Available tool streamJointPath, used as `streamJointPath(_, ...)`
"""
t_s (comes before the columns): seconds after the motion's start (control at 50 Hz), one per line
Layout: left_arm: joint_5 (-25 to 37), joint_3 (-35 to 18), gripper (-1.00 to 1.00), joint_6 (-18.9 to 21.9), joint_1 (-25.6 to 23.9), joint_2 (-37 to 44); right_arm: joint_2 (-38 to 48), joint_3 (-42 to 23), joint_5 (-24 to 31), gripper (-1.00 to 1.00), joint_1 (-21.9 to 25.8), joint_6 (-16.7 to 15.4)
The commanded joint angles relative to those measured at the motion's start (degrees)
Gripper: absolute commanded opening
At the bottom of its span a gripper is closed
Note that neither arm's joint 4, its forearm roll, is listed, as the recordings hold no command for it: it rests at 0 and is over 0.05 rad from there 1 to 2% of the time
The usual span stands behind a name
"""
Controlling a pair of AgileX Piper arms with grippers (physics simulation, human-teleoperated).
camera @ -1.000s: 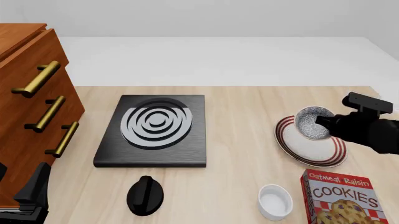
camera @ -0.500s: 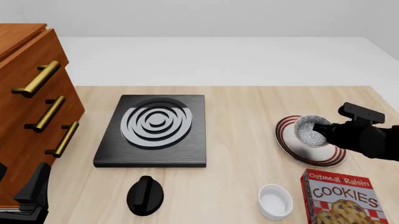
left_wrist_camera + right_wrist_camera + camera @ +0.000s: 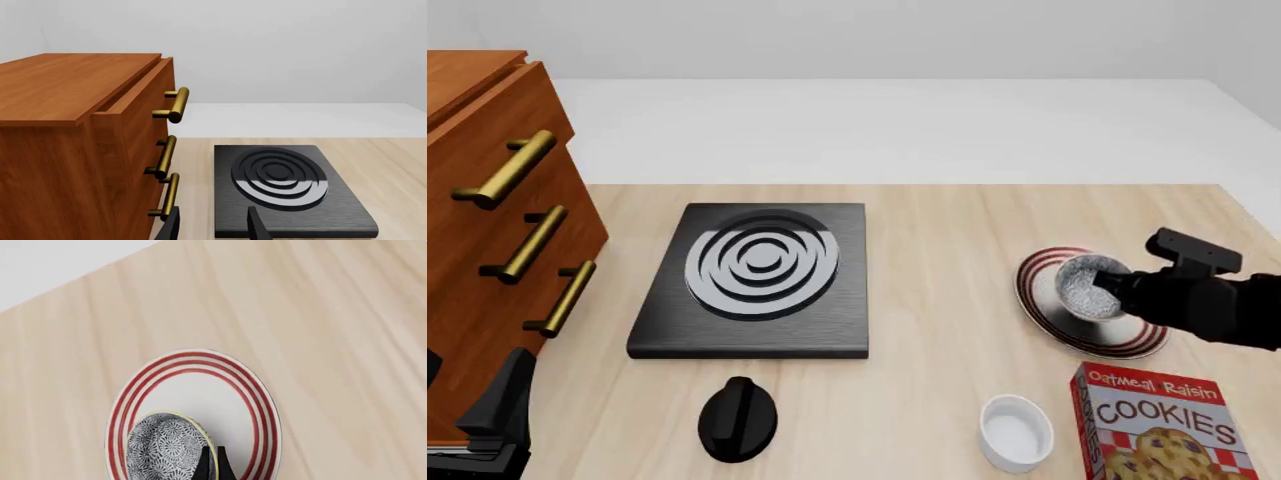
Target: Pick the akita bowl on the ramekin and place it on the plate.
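Colours and patterns on the tabletop

The akita bowl (image 3: pixel 1086 286) is speckled grey-white inside with a pale rim. The plate (image 3: pixel 1042 300) is white with concentric red rings. The ramekin (image 3: pixel 1016 432) is plain white. The stove burner (image 3: pixel 759 278) is black with white rings. The tabletop (image 3: pixel 941 240) is pale wood grain.

Bright, even light; sharp renders

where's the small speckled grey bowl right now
In the front view the speckled grey bowl is at the table's right side, over the red-ringed white plate, gripped at its rim by the right gripper.
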Motion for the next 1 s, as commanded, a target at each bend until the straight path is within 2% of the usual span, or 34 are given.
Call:
streamJointPath(0.02,0.00,0.00,1.00,0.00,0.00,0.00,0.99,-0.12,-1.01,-1.00,0.00,0.39)
streamJointPath(0.92,0.00,0.00,1.00,0.00,0.00,0.00,2.58,0.55,-3.34,-1.00,-0.44,1.87)
streamJointPath(0.94,0.00,0.00,1.00,0.00,0.00,0.00,2.31,0.61,-3.22,1.00,-0.32,2.02)
streamJointPath(1.0,0.00,0.00,1.00,0.00,0.00,0.00,2.11,0.68,-3.18,1.00,-0.38,2.18)
